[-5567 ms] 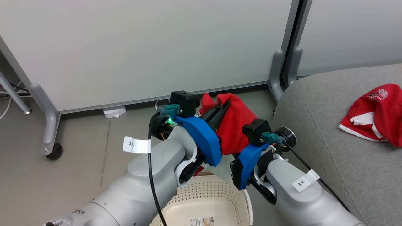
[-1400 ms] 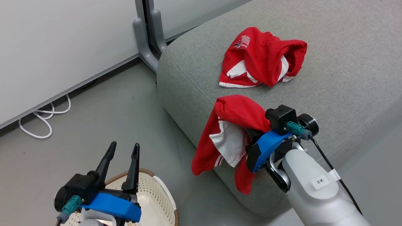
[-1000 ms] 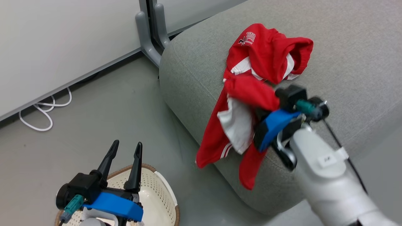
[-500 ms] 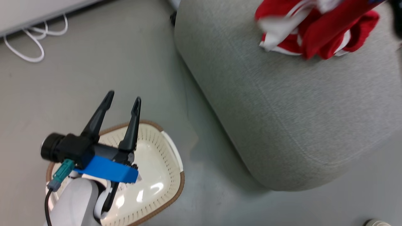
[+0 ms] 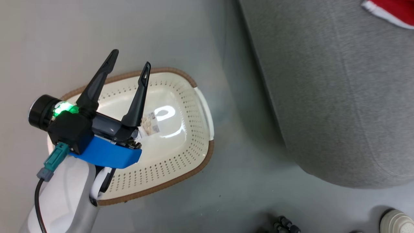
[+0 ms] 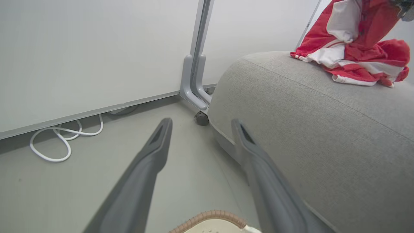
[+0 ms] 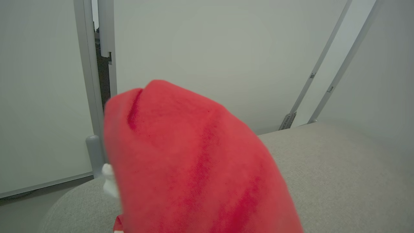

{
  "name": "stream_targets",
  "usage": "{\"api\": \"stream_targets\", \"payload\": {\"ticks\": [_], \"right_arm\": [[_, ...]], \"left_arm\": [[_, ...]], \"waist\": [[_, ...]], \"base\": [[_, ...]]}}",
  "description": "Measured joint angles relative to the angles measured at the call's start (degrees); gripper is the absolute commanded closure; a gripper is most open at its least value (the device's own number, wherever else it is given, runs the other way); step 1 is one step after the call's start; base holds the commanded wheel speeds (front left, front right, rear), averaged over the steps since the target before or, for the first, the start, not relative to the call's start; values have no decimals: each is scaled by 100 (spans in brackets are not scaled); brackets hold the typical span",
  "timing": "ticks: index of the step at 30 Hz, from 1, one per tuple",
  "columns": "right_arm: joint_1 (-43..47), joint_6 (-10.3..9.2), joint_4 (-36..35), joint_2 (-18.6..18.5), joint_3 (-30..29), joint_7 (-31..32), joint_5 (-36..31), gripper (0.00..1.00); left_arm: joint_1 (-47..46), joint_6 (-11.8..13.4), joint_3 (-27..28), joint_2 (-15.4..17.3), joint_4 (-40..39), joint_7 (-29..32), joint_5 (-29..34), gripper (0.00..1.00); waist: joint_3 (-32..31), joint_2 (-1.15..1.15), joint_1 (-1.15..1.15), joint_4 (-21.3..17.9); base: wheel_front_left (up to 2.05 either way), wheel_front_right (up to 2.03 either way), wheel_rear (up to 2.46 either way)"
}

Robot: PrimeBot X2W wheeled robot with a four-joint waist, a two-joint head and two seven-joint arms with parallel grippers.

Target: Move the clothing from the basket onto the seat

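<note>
The cream basket [image 5: 181,179] stands on the floor with only a paper label inside. My left gripper [image 5: 131,58] hovers open above its far side, nothing between the fingers [image 6: 201,122]. To the right rises the grey seat [image 5: 339,97]. In the left wrist view one red garment [image 6: 368,69] lies crumpled on the seat [image 6: 307,129], and a second red garment [image 6: 355,29] hangs above it from the top right corner. That red fabric [image 7: 200,161] drapes over my right gripper and hides its fingers, above the seat [image 7: 339,168]. A red and white edge [image 5: 393,9] shows at the head view's top right.
A white partition wall with a grey post [image 6: 194,81] on a castor stands behind the seat's end. A white cable [image 6: 61,142] loops on the floor by the wall. A pale rounded object [image 5: 396,221] and a dark one [image 5: 281,223] sit at the floor's bottom right.
The head camera has tilted down to the basket. My right arm carried the second garment from the seat's edge up over the first one and left the head view. The left gripper stays open.
</note>
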Motion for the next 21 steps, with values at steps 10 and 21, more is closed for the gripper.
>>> {"api": "stream_targets", "payload": {"ticks": [10, 21], "right_arm": [[718, 1, 247, 250, -293, -271, -448, 100], [1259, 0, 51, 486, -300, -352, -712, 0]], "left_arm": [[-53, 0, -30, -36, 75, 0, 25, 0], [52, 0, -31, -163, 205, -1, -48, 0]], "waist": [[255, 0, -1, 273], [-218, 0, -1, 235]], "base": [[0, 0, 0], [0, 0, 0]]}}
